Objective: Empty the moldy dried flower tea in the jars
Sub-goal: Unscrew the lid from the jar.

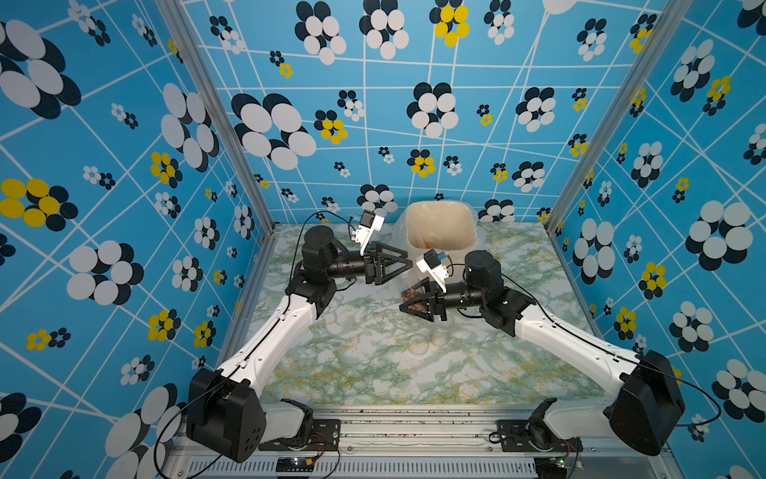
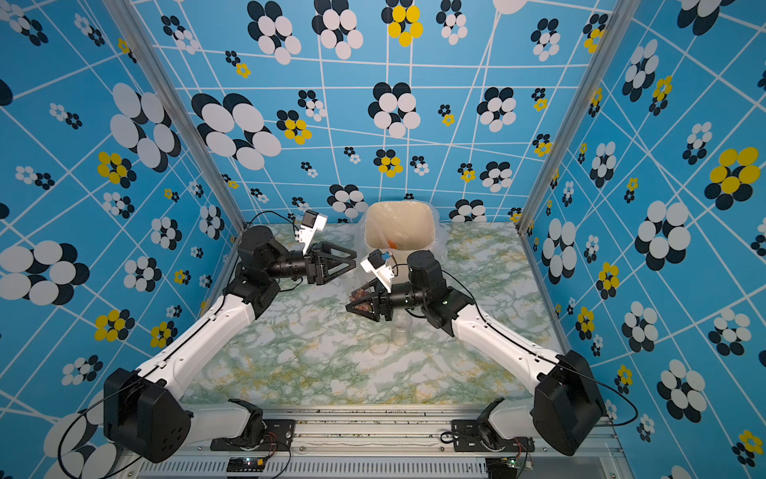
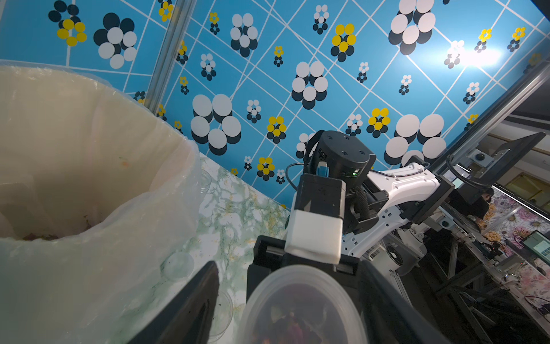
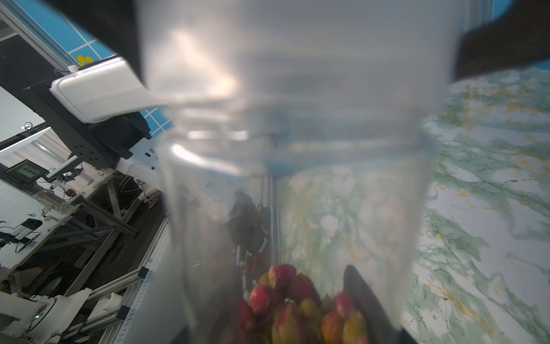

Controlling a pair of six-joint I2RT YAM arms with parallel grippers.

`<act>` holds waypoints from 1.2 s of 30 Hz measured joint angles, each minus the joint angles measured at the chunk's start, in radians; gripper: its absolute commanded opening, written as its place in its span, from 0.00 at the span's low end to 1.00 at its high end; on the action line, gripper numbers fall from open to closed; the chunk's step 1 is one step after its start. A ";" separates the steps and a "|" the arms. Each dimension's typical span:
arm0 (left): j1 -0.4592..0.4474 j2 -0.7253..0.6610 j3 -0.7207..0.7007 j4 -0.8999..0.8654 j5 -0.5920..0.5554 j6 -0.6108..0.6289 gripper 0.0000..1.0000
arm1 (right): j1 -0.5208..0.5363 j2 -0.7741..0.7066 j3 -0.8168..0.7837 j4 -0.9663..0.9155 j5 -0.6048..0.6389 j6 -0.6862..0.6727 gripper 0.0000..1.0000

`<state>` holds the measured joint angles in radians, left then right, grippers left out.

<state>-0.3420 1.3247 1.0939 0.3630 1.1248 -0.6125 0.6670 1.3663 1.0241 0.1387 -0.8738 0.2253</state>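
Right jaws are clamped on a small clear jar [image 3: 300, 303], holding it up above the middle of the worktop [image 1: 352, 365]. The jar is roughly upright, not tipped over. Left jaws are wide apart. They sit on both sides of one round end of the jar, with a gap showing on at least one side. I cannot tell if that end has a lid on it.

The reddish tea [image 4: 297, 306] is inside the held jar, piled at one end. The big bin [image 1: 439, 224] with its plastic bag stands at 12 o'clock from the jar, at the back of the worktop. An empty jar [image 1: 440, 331] stands at 5 o'clock from the held one, and a loose lid [image 1: 418, 344] lies at 6 o'clock.

I think some things could go wrong. The jar is not over the bin yet, so if it is open and tips, tea could fall on the worktop. The jar looks smooth, so it could slide or turn in the right jaws. The left jaws are close, so a small bump could knock it loose. If a lid is on, no tea can come out.
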 measured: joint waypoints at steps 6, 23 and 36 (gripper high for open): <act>-0.009 0.007 0.000 0.000 0.001 0.001 0.65 | -0.001 0.000 0.002 -0.009 0.002 0.000 0.00; -0.113 -0.025 0.061 -0.287 -0.435 0.066 0.46 | -0.002 -0.003 0.005 -0.082 0.249 -0.067 0.00; -0.214 -0.069 0.150 -0.511 -0.800 0.017 0.45 | 0.063 -0.026 0.006 -0.087 0.498 -0.183 0.00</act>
<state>-0.5556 1.2552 1.2442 -0.1482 0.3248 -0.5957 0.7300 1.3407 1.0298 0.0521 -0.3759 0.0418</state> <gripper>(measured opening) 0.571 0.559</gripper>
